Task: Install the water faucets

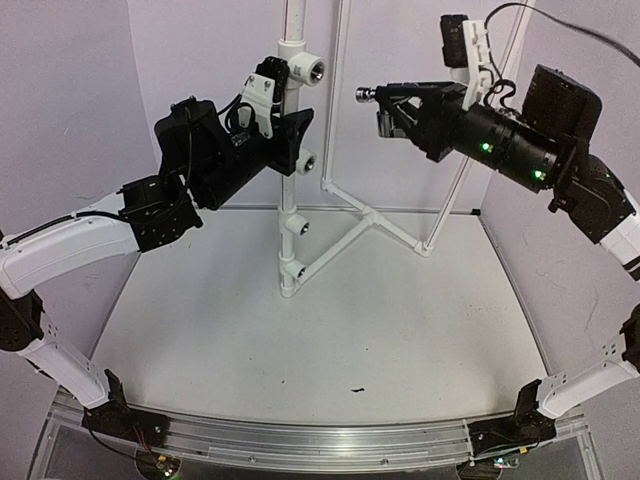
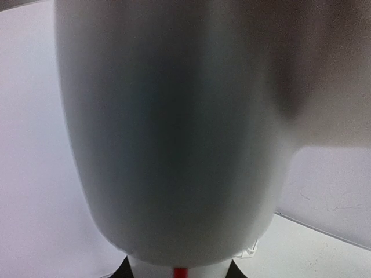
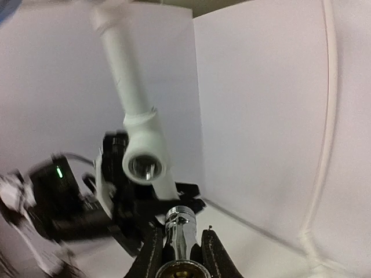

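Observation:
My right gripper is shut on a chrome water faucet and holds it high in the air. The faucet's threaded stub points left at the top white tee fitting, with a gap between them. In the right wrist view the faucet sits between my fingers, below and in front of the tee's round opening. My left gripper is closed around the upright white pipe just under that tee. In the left wrist view the pipe fills the frame.
The upright pipe carries three more tee fittings: one, a second, and a third. A diagonal brace runs to thin white pipes at the back right. White walls enclose the table.

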Action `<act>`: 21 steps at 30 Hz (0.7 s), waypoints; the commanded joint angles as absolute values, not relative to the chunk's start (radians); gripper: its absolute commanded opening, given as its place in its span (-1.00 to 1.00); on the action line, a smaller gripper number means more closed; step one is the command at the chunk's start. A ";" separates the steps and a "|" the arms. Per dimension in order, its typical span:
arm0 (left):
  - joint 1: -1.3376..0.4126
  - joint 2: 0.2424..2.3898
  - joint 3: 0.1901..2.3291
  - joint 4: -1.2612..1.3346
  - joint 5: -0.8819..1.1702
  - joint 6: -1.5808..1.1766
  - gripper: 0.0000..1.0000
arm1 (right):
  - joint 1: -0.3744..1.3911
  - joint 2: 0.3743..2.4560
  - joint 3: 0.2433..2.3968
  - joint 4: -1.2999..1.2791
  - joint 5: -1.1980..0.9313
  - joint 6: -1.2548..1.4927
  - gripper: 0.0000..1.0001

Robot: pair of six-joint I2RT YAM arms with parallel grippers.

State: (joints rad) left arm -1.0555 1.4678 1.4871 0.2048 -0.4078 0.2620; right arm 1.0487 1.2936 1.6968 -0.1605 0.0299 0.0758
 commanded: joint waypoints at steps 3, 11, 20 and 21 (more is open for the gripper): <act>-1.035 1.538 1.478 -0.086 -0.517 0.181 -1.00 | 1.184 1.283 1.570 -0.158 0.236 -0.928 -1.00; -1.041 1.593 1.482 -0.094 -0.506 0.165 -1.00 | 1.236 1.205 1.411 0.113 0.209 -1.321 -1.00; -1.057 1.594 1.441 -0.103 -0.462 0.121 -1.00 | 1.245 1.157 1.375 0.247 0.111 -1.410 -1.00; -1.058 1.587 1.433 -0.103 -0.447 0.119 -1.00 | 1.244 1.171 1.386 0.245 0.114 -1.424 -1.00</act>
